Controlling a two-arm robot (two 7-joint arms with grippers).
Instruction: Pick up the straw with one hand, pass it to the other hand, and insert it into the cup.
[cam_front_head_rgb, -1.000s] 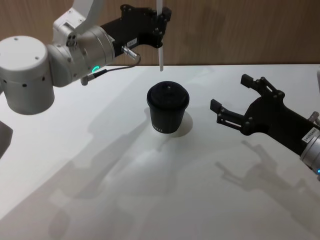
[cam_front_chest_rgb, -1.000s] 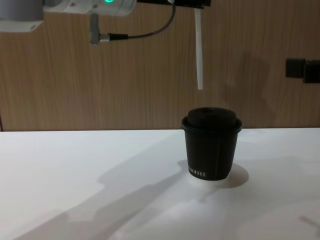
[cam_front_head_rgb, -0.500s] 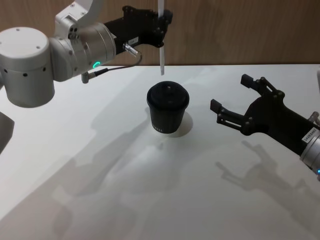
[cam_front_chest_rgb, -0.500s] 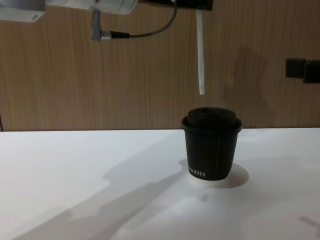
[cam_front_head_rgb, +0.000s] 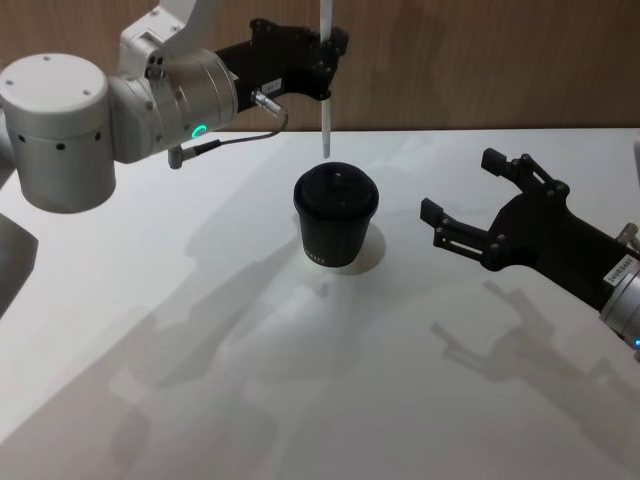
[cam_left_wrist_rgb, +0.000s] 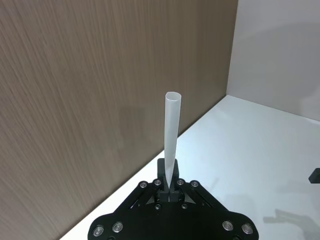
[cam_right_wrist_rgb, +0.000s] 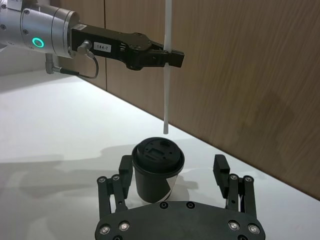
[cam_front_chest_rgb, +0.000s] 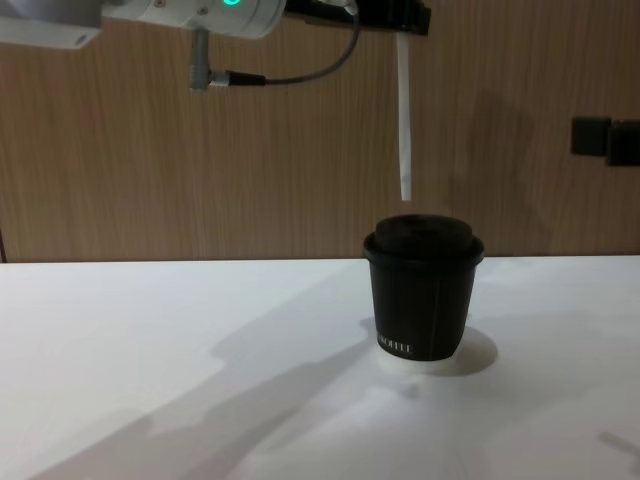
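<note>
Left gripper (cam_front_head_rgb: 325, 55) pinches the straw (cam_front_head_rgb: 325, 110) upright, seemingly just above the cup (cam_front_head_rgb: 336, 215) (right gripper (cam_front_head_rgb: 468, 203) wide open).

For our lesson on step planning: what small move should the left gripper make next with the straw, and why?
Probably a slow, straight descent. The left gripper holds the straw upright, its lower end hanging just above the lid of the cup, not yet touching. From the right wrist view the tip looks slightly behind the lid's centre, so a small correction toward the robot may be needed first. The right gripper waits open beside the cup.
</note>
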